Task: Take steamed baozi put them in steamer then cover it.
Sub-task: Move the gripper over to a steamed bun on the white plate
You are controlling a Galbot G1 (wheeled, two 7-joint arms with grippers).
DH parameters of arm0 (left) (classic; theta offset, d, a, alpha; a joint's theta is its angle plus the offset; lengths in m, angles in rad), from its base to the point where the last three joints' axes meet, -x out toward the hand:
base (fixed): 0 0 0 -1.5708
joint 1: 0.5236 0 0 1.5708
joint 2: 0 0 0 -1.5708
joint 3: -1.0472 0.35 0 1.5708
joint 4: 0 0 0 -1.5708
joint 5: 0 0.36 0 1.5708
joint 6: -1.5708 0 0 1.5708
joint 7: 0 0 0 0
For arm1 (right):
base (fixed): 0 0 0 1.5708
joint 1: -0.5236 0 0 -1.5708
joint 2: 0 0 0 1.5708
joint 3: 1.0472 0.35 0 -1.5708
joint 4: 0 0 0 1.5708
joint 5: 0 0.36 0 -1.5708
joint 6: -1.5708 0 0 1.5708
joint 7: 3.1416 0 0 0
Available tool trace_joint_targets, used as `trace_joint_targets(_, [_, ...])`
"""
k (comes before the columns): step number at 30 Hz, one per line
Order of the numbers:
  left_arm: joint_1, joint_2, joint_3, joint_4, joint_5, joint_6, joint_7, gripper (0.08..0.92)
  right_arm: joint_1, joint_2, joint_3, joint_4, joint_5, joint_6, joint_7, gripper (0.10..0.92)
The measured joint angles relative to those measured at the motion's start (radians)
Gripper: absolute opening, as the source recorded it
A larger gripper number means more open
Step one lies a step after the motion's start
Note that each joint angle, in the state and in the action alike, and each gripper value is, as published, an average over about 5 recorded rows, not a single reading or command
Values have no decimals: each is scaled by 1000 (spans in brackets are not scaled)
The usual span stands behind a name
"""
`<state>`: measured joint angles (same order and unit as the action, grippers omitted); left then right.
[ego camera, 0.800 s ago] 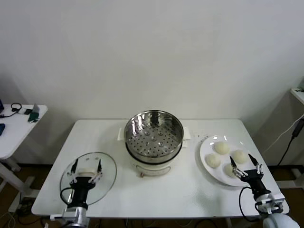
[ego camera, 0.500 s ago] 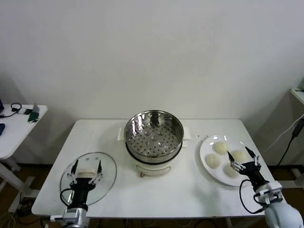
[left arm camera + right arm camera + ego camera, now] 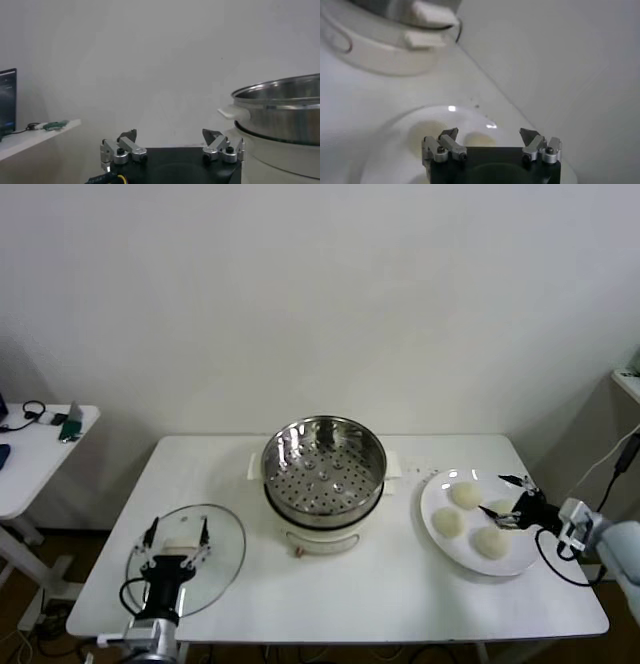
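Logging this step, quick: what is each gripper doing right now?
Left gripper: open, empty, over the glass lid.
Right gripper: open, empty, at a baozi on the plate.

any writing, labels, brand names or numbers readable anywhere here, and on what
None can be read in any view.
steamer: no brand or marking shows on its steel wall or white base.
cover: plain glass, nothing printed on its handle.
plate: plain white.
Dark screen on the side table: lit, but anything on it is too blurred to read.
right claw and left claw: no lettering visible.
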<state>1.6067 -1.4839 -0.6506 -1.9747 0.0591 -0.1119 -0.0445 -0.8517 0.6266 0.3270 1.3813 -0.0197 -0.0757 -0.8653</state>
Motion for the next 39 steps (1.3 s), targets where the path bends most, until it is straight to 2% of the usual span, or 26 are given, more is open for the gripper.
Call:
trace_joint_targets(9, [-7, 24, -1, -5, -18, 23, -13, 823, 419, -11, -433, -204, -79, 16, -155, 823])
trace_joint_targets(19, [-29, 58, 2, -22, -29, 65, -21, 823, 767, 114, -814, -476, -149, 78, -221, 823])
trace_joint_targets(27, [-45, 61, 0, -35, -32, 91, -24, 823, 875, 240, -966, -666, -184, 122, -251, 823])
trace_joint_targets(39, [-44, 74, -16, -37, -35, 104, -26, 823, 919, 340, -1068, -800, -205, 148, -266, 823])
